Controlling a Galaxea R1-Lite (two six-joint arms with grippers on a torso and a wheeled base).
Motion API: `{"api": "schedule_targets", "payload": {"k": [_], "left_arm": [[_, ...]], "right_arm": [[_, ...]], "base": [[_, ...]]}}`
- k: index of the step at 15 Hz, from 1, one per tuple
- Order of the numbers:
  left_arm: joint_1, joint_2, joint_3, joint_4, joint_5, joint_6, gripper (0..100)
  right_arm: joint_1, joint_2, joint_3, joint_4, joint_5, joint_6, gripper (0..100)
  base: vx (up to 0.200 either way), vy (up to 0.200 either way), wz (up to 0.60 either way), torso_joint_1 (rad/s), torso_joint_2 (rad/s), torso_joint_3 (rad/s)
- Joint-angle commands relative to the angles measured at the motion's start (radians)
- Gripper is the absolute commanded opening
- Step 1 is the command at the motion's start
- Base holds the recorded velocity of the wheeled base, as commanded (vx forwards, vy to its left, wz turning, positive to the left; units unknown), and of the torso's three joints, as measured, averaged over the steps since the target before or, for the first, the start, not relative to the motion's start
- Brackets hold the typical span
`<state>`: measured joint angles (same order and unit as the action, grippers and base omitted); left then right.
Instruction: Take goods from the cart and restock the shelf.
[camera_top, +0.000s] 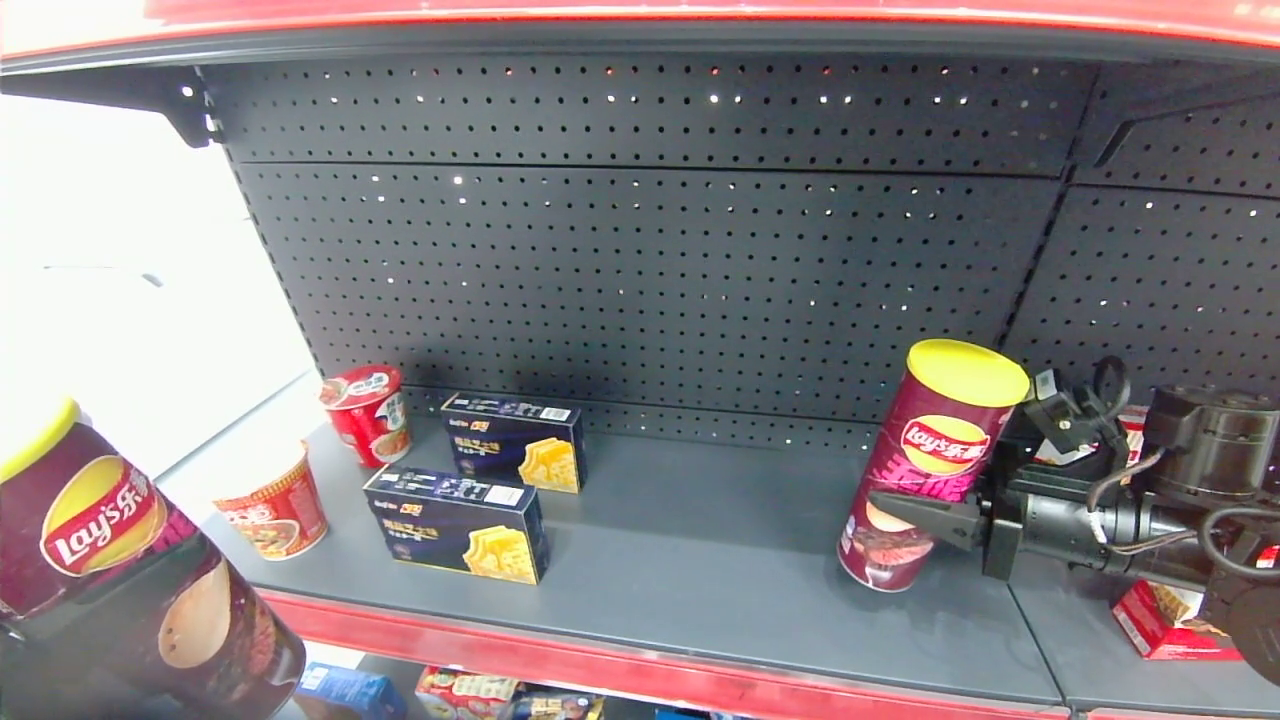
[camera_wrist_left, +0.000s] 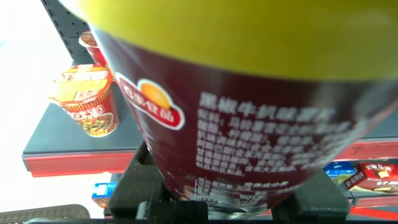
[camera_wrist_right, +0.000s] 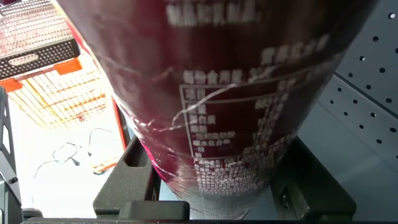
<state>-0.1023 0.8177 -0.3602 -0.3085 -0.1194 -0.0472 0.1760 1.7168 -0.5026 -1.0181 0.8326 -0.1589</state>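
Maroon right can (camera_top: 935, 465), tilted over shelf (camera_top: 700, 560) at 3 o'clock, clamped in right hand (camera_top: 925, 515). Likely placing step: next needs uprighting, lowering, release. Left hand (camera_wrist_left: 224, 186) grips left can (camera_top: 120, 570) at 8 o'clock.

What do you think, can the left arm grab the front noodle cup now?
Probably not: the left gripper is shut on a chip can, though the noodle cup stands near and unblocked.

Two cans (camera_top: 945, 445) (camera_top: 100, 540), two cups (camera_top: 368, 412) (camera_top: 272, 510), two blue boxes (camera_top: 515, 440) (camera_top: 455, 520).
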Motion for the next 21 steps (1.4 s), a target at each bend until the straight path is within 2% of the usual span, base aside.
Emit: {"api": "schedule_targets", "payload": {"k": [1,21], "left_arm": [[0.0,0.001,-0.002,0.0,0.0,0.0,0],[0.0,0.003,-0.006,0.0,-0.003,0.0,0]], "right_arm": [[0.0,0.004,0.002,0.0,0.0,-0.001,0],[0.019,0.0,0.044,-0.014,-0.001,-0.002,0]], "base": [[0.0,0.0,0.0,0.0,0.0,0.0],[0.0,0.0,0.0,0.0,0.0,0.0]]}}
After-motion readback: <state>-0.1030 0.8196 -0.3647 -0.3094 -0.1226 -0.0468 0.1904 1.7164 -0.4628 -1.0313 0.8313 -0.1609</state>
